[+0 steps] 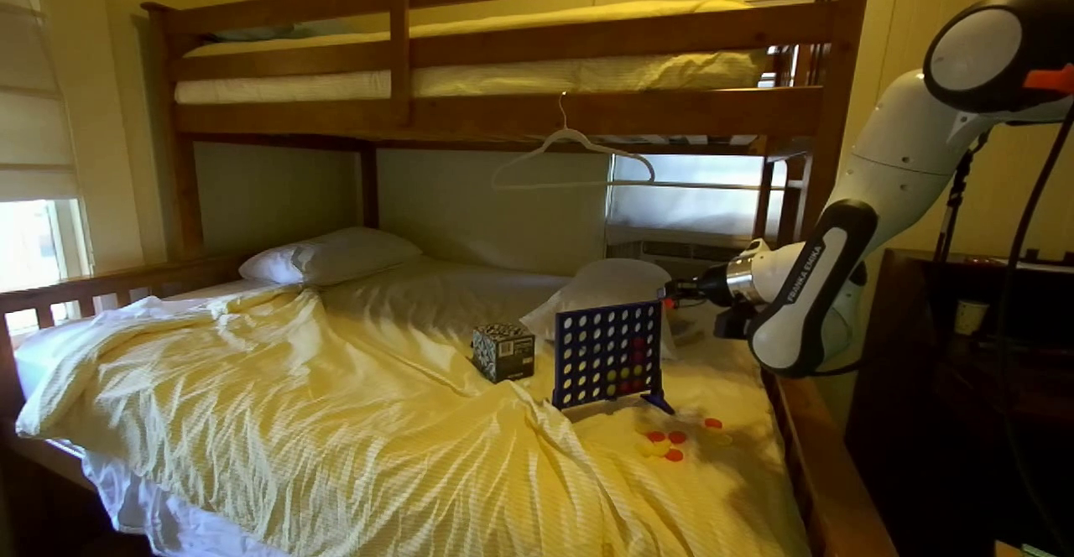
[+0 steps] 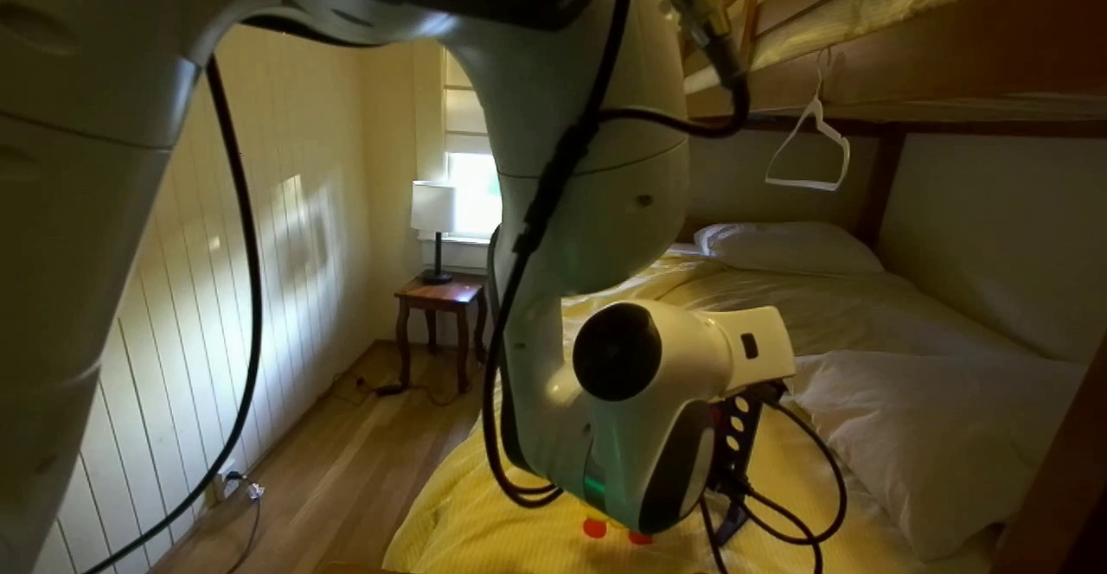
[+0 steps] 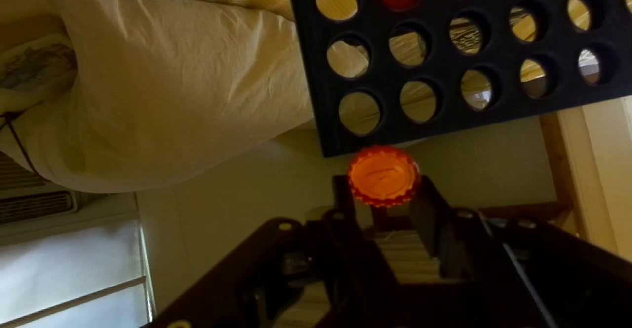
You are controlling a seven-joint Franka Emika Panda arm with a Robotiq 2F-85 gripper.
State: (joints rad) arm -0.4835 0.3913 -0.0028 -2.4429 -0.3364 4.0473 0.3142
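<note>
My gripper [image 3: 382, 189] is shut on a red disc [image 3: 384, 175], held at its edges between the two fingertips. In the wrist view the disc sits just beside the top corner of a dark blue upright rack [image 3: 379, 71] with round holes. In an exterior view the gripper [image 1: 669, 291] and disc are at the rack's [image 1: 604, 343] upper right corner; I cannot tell whether they touch it. The rack holds several red and yellow discs in its lower right part. Loose red discs [image 1: 676, 438] and yellow discs [image 1: 659, 450] lie on the bed. The arm hides the gripper in an exterior view.
A patterned black box [image 1: 503, 352] stands beside the rack. A pillow [image 1: 612, 276] lies behind it. A rumpled yellow cover [image 1: 336, 423] spreads over the bed. A white hanger [image 1: 575, 133] hangs from the upper bunk rail [image 1: 487, 117]. A wooden side rail [image 1: 826, 473] runs near the arm.
</note>
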